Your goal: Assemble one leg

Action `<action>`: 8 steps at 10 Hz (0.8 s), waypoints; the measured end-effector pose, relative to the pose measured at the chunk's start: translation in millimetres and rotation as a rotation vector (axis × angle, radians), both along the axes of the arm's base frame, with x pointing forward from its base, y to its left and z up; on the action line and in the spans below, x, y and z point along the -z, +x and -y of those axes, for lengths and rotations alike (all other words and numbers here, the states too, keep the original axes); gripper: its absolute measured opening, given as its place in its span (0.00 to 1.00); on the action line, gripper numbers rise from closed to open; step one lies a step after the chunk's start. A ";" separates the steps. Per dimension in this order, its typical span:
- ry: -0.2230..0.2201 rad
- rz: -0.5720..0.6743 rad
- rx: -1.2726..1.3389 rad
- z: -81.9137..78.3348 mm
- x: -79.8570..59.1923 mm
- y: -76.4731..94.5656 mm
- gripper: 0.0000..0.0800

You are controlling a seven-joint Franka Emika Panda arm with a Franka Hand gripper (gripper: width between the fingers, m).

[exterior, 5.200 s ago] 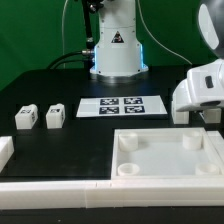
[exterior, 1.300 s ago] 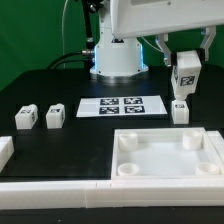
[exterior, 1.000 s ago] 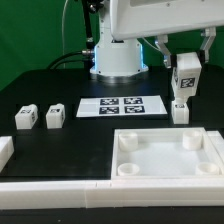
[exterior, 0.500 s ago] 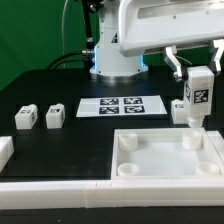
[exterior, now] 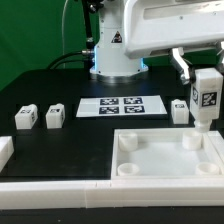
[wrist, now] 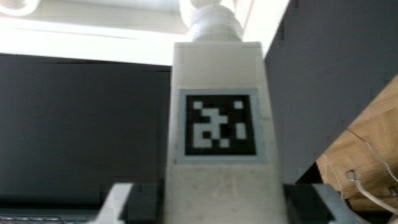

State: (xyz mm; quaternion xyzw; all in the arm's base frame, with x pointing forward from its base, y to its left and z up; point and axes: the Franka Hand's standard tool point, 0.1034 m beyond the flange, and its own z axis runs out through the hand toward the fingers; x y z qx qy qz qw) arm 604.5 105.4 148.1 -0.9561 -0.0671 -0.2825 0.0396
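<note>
My gripper point(exterior: 206, 74) is shut on a leg point(exterior: 207, 97), a white block with a black-and-white tag and a peg pointing down. It hangs just above the far right corner socket point(exterior: 194, 141) of the large white tray-like piece point(exterior: 166, 166). In the wrist view the held leg point(wrist: 219, 120) fills the middle, clamped between the two fingers point(wrist: 128, 204). Another leg point(exterior: 179, 110) lies on its side on the table beside the held one. Two more legs point(exterior: 25, 118) point(exterior: 54, 116) lie on their sides at the exterior view's left.
The marker board point(exterior: 122, 106) lies in the middle of the black table. A white rail point(exterior: 50, 191) runs along the front edge, and a white piece point(exterior: 5, 152) sits at the left. The robot base point(exterior: 115, 55) stands at the back.
The gripper has carried the leg toward the exterior view's right and slightly down, from above the lying leg to over the tray-like piece's far right corner.
</note>
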 end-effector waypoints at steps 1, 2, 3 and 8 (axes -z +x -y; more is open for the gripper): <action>-0.006 0.002 -0.008 1.0 4.8 0.4 0.37; -0.006 0.017 -0.007 1.5 5.2 -0.4 0.37; -0.006 0.015 -0.007 1.5 5.6 -0.6 0.37; -0.012 0.012 -0.019 -0.1 12.0 7.1 0.37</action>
